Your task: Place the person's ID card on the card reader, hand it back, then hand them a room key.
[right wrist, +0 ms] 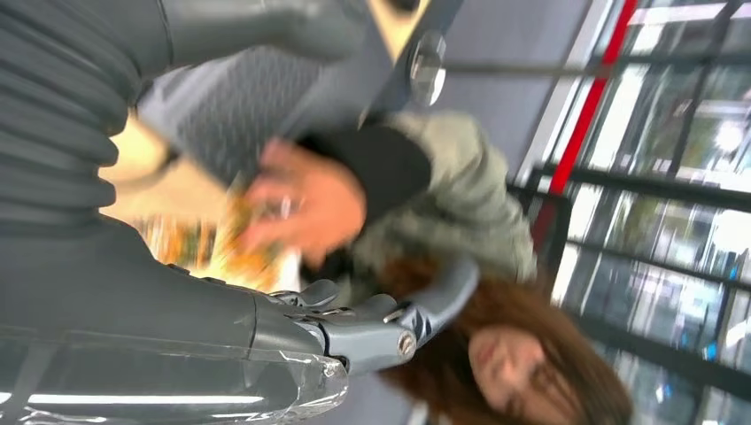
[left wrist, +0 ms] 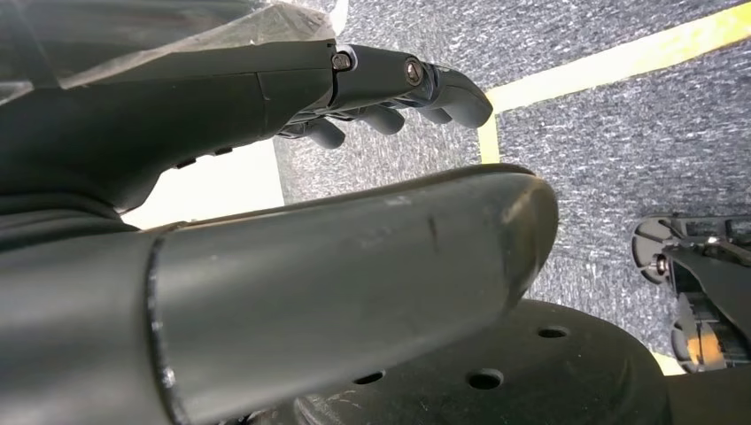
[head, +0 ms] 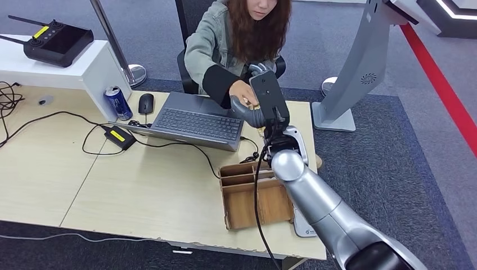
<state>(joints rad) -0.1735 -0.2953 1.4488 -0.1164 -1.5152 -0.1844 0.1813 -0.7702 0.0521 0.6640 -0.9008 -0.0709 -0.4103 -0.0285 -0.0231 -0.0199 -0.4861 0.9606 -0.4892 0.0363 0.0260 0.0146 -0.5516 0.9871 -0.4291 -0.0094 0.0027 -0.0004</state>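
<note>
At near desk edge: wooden organizer [head: 256,199] beside right arm; flat white device [head: 302,224] lies just right of it, partly under arm. Right hand [head: 256,107] raised beyond organizer, over laptop's [head: 194,121] right corner, meeting person's hand [head: 246,93]. Card [right wrist: 232,239], blurred orange-yellow, sits between the two hands; whether right hand grips it, cannot tell. Left hand [left wrist: 292,230] hangs low over carpet, holding nothing, fingers [left wrist: 434,84] loosely curled, apart. Farther left: mouse [head: 145,103], can [head: 118,102].

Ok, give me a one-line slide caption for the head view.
Right robot hand meets the seated person's hand over the laptop, a card between them.
</note>
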